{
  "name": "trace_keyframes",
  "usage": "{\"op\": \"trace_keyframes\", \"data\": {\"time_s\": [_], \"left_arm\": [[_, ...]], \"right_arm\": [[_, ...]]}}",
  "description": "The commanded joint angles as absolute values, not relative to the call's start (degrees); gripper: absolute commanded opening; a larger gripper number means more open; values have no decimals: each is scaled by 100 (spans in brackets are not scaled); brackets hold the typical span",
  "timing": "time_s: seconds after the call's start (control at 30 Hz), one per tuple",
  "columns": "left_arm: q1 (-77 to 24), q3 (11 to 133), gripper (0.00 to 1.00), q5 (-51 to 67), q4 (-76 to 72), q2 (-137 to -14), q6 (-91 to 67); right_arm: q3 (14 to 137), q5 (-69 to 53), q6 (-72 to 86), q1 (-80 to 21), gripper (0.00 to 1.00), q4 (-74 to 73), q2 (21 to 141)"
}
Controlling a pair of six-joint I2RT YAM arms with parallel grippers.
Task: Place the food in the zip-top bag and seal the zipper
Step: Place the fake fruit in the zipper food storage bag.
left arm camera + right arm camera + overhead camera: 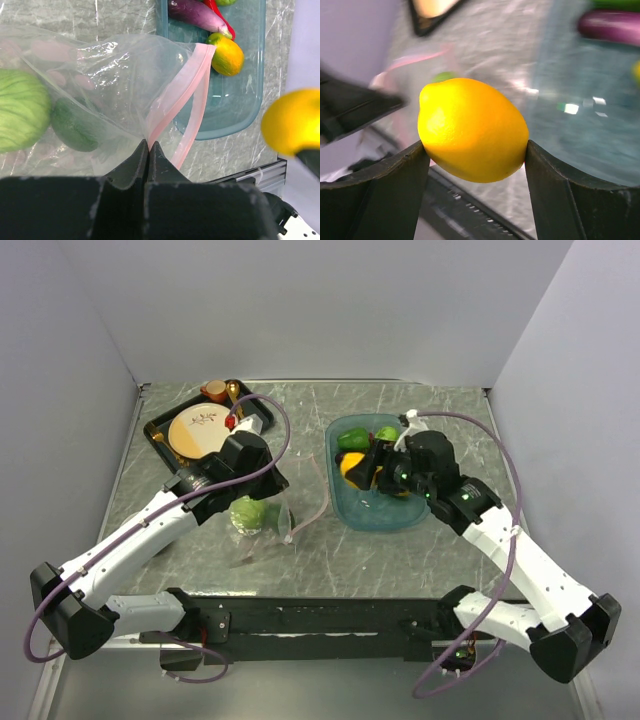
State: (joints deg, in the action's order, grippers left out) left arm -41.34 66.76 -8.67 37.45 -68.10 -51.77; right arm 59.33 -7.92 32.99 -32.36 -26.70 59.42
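The clear zip-top bag (110, 75) lies on the table with its mouth open toward the tub. Its pink zipper (175, 95) curves along the mouth. A light green cabbage and a darker green fruit (75, 125) lie inside it. My left gripper (148, 145) is shut on the bag's mouth edge, left of the tub in the top view (274, 490). My right gripper (475, 150) is shut on the yellow lemon (472, 130) and holds it above the tub's left edge (350, 464). The eggplant (195, 12), chili (220, 15) and mango (227, 54) lie in the tub.
The teal tub (385, 510) stands right of the bag and also holds a green pepper (352, 438) and a green round fruit (386, 433). A black tray (160, 440) with a plate, a cup and utensils stands at the back left. Walls enclose the table.
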Motion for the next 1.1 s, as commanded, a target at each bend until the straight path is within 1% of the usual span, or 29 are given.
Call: {"op": "trace_keyframes", "data": {"time_s": [0.0,0.2,0.47,0.67,0.7,0.77,0.83,1.0,1.07], "left_arm": [[-4166,6750,1,-800,3463,-6794,-5177],[-4166,6794,1,-817,3489,-6776,-5186],[-4157,6856,1,-791,3489,-6776,-5159],[-4166,6811,1,-817,3489,-6645,-5221],[-4166,6820,1,-826,3515,-6627,-5229],[-4157,6829,1,-844,3533,-6592,-5221],[-4166,6864,1,-844,3542,-6583,-5230],[-4166,6926,1,-826,3559,-6566,-5203],[-4166,6943,1,-826,3560,-6565,-5212]], "right_arm": [[6371,-1161,3507,-3822,47,-2136,6178],[6504,-1178,3595,-4341,48,-1925,6714],[6688,-1046,3525,-4500,50,-1995,7391],[7004,-897,3402,-4544,63,-2074,7681],[7048,-870,3384,-4544,69,-2126,7716],[7154,-853,3323,-4544,72,-2145,7769],[7207,-818,3287,-4553,79,-2188,7796],[7269,-659,3243,-4544,87,-2311,7787],[7251,-677,3243,-4553,88,-2320,7778]]}}
